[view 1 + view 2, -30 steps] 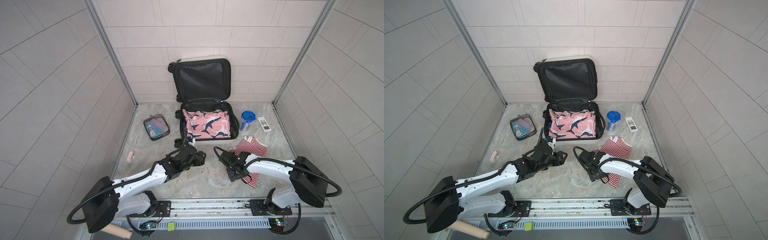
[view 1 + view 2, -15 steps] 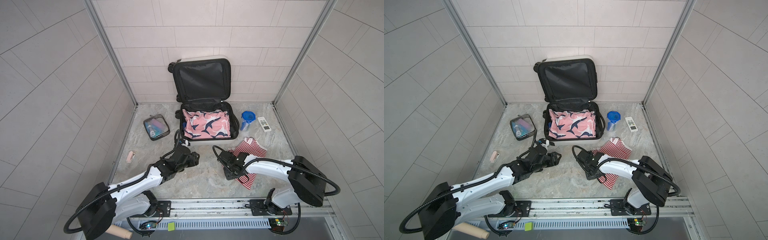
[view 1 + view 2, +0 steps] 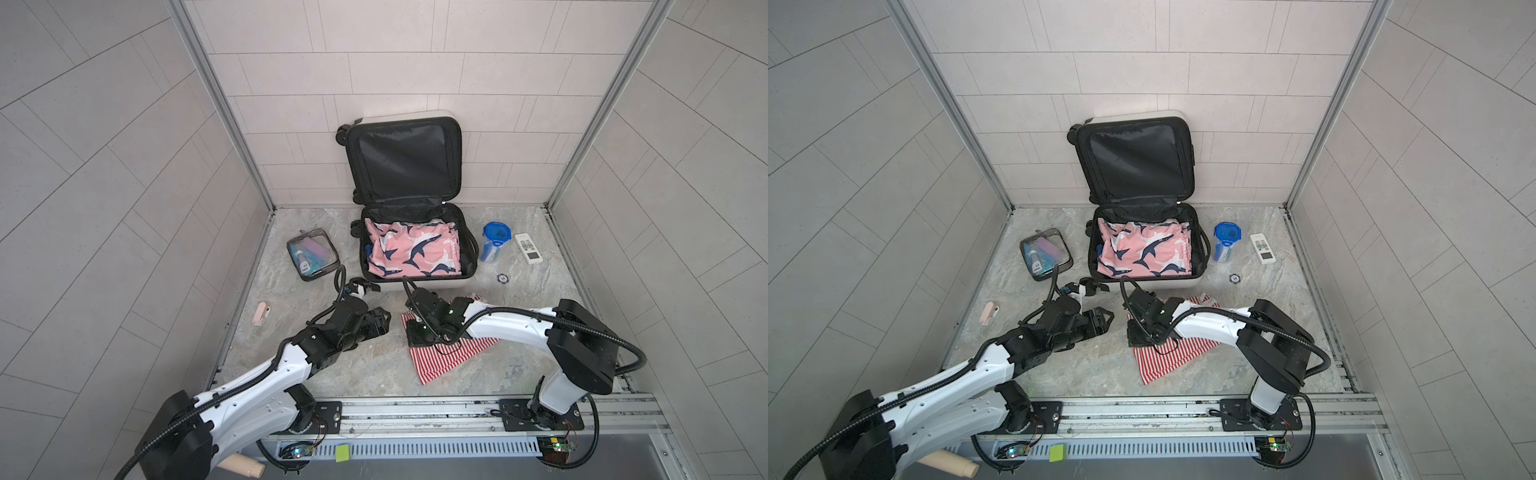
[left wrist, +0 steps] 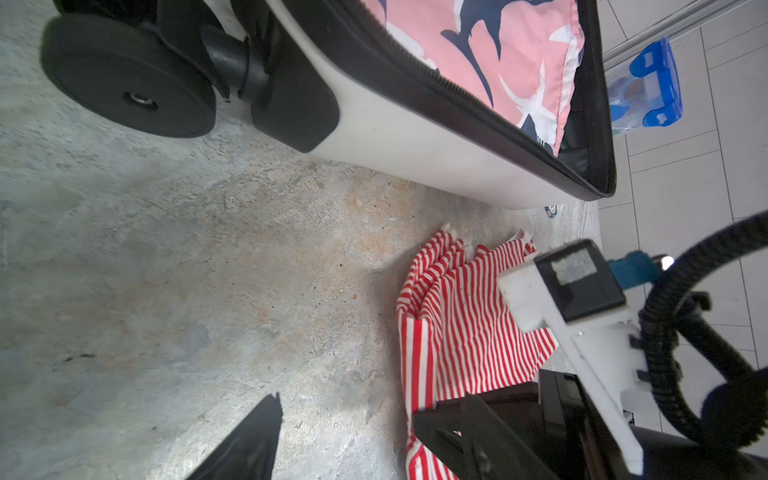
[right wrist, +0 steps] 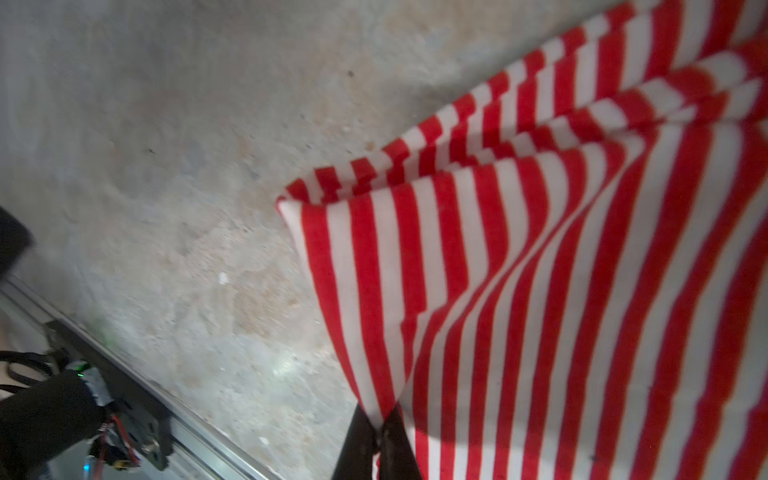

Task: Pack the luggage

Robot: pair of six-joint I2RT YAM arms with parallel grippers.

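change: right gripper (image 5: pixel 377 432) has dragged the striped cloth to the left, still pinched shut on a corner of it. The left arm is still just in front of the luggage.
meaning: grasp looks made, so lift and carry into the luggage is probably next. Cloth is not packed yet.
right gripper: jaws closed, with the fabric corner peaking up between the tips. The rest of the cloth lies on the floor (image 3: pixel 374 361).
left gripper (image 3: pixel 1105 319): jaws wide apart, empty, touching nothing, low over bare floor just beside the cloth's edge.
risk: thin corner pinch, could slip or let the cloth unfold on the lift.
luggage (image 3: pixel 419 284): beyond both grippers, base flat on the floor. Lid (image 3: pixel 405 162) stands open against the back wall (image 3: pixel 415 75), and a pink shark-print garment (image 3: pixel 411 253) is already inside.
still out: in a top view, toiletry pouch (image 3: pixel 312 259) left of the luggage, blue-lidded cup (image 3: pixel 494 247) and remote (image 3: pixel 528 248) right of it.
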